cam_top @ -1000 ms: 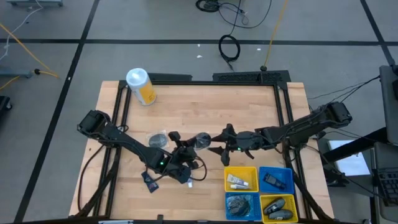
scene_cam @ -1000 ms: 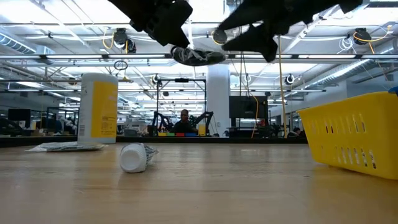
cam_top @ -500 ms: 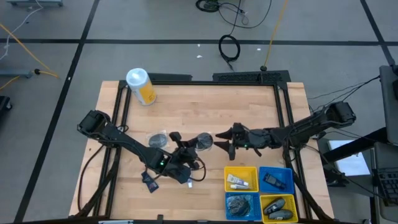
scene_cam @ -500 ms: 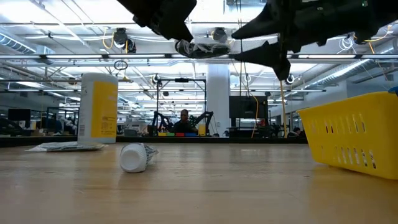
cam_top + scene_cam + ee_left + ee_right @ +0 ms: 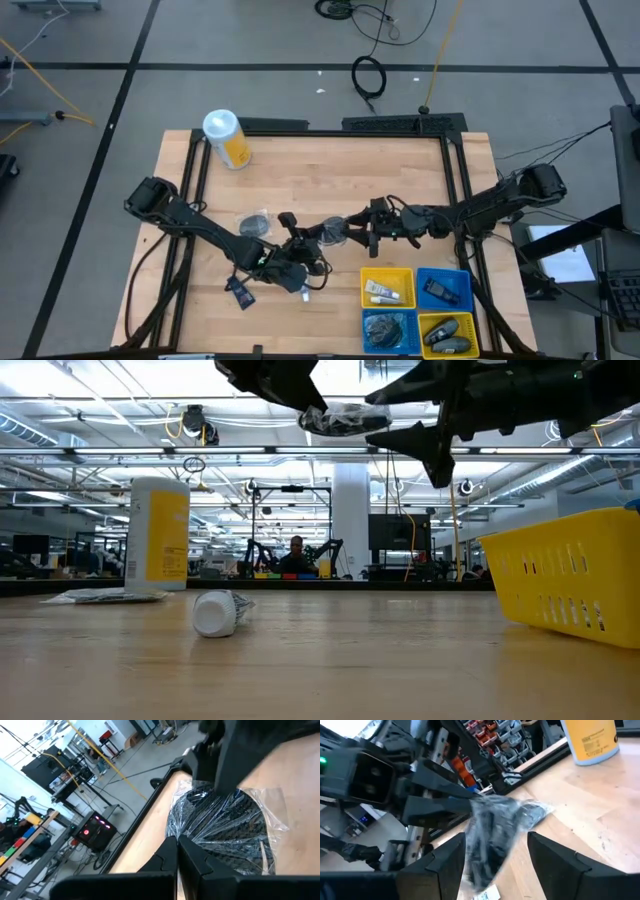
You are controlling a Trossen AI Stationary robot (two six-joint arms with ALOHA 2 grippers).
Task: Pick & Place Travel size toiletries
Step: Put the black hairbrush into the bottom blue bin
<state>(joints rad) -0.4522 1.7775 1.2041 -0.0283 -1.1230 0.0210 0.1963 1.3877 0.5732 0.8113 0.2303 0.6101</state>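
Hanging above mid-table: dark item in crinkled clear plastic wrap (image 5: 343, 418), pinched by left gripper (image 5: 312, 236); right gripper (image 5: 352, 233), fingers spread wide either side of it.

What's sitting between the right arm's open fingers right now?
A plastic-wrapped dark item, held aloft by the left end effector. The right wrist view shows it between the right end effector's open fingers, above the table.

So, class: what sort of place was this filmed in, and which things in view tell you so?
Probably a robotics lab or workshop: a wooden table on an open grey floor, cables trailing across it, and long rows of workstations under ceiling lights.
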